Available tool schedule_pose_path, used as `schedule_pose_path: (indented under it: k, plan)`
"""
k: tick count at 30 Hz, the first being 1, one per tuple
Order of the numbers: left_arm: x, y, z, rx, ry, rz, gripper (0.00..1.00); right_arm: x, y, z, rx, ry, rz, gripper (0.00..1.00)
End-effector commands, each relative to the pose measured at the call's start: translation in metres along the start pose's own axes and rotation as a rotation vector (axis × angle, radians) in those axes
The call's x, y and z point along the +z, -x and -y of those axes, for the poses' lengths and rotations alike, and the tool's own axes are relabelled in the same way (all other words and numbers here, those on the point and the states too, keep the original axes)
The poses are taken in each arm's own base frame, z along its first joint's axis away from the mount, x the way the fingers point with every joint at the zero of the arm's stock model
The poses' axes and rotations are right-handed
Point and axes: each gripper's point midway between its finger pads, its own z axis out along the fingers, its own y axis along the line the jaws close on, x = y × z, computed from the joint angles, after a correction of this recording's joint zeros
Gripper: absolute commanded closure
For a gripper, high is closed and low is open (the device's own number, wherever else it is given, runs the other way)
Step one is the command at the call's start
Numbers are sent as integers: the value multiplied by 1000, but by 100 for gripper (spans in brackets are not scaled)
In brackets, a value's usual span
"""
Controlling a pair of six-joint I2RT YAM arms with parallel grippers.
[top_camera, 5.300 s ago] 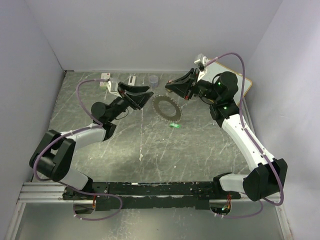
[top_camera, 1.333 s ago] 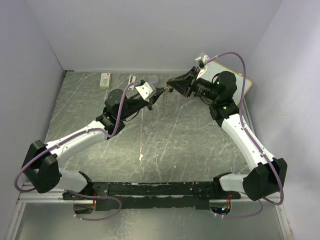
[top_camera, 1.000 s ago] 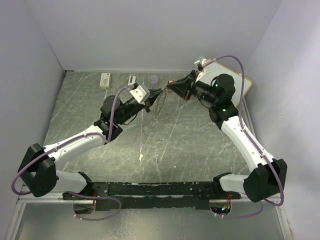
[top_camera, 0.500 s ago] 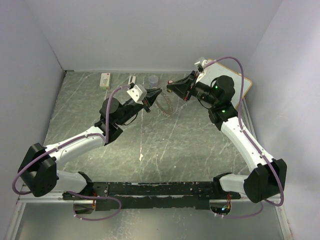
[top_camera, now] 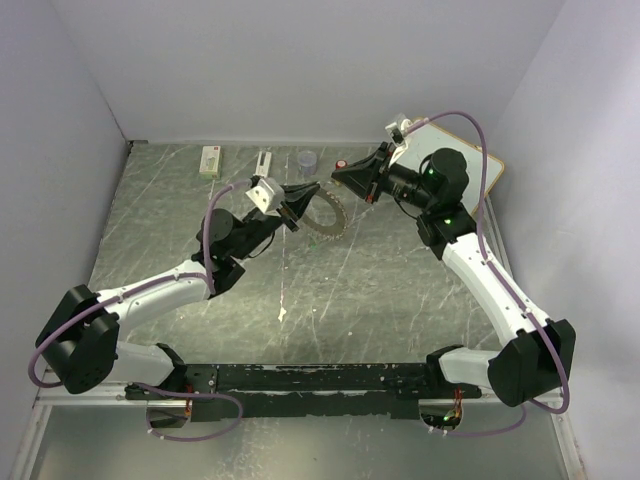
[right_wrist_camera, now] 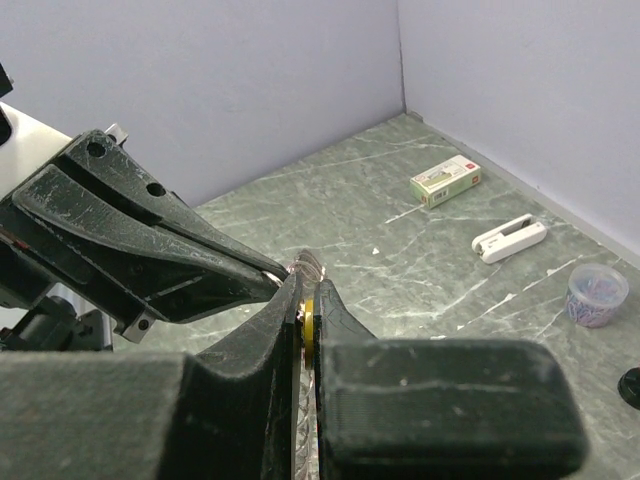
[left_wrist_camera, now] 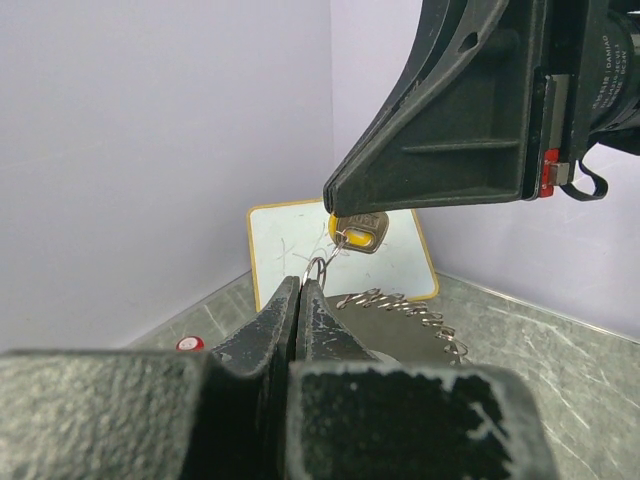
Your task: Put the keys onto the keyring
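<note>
The keyring (top_camera: 326,214), a wide thin ring with a toothed silvery rim (left_wrist_camera: 412,303), hangs tilted above the table. My left gripper (top_camera: 310,191) is shut on a small wire loop (left_wrist_camera: 319,268) at the ring's top edge, seen between its tips (left_wrist_camera: 300,284). My right gripper (top_camera: 337,177) is shut on the yellow-orange key (left_wrist_camera: 358,232), whose yellow edge shows between its jaws (right_wrist_camera: 310,318). The two grippers meet tip to tip, with the key right at the wire loop (right_wrist_camera: 310,264). Whether the key is threaded on the loop I cannot tell.
Along the back wall lie a green-and-white box (top_camera: 210,161), a white clip-like piece (top_camera: 264,160), a small cup of bits (top_camera: 307,158) and a red-topped black knob (top_camera: 342,163). A yellow-edged white board (top_camera: 482,160) lies behind the right arm.
The left wrist has drawn back and turned, swinging the ring from edge-on to more face-on and lower. The right gripper has barely moved. The left gripper has closed; the right stays shut.
</note>
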Motion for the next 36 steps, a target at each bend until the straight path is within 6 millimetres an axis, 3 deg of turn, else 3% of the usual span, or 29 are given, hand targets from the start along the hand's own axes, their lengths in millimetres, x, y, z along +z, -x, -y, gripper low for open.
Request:
schedule_pose_path:
  k: [1, 16, 27, 36]
  plan:
    - [-2, 24, -20, 3, 91, 102, 93, -8, 43, 3, -101, -56, 88, 100]
    - [-5, 3, -19, -36, 98, 83, 93, -7, 58, -1, -127, -46, 92, 100]
    - [-11, -21, -21, -86, 119, 69, 93, -7, 57, -1, -124, -47, 76, 100]
    - [-20, -36, -38, -107, 164, 28, 56, -6, 58, 2, -126, -56, 66, 100]
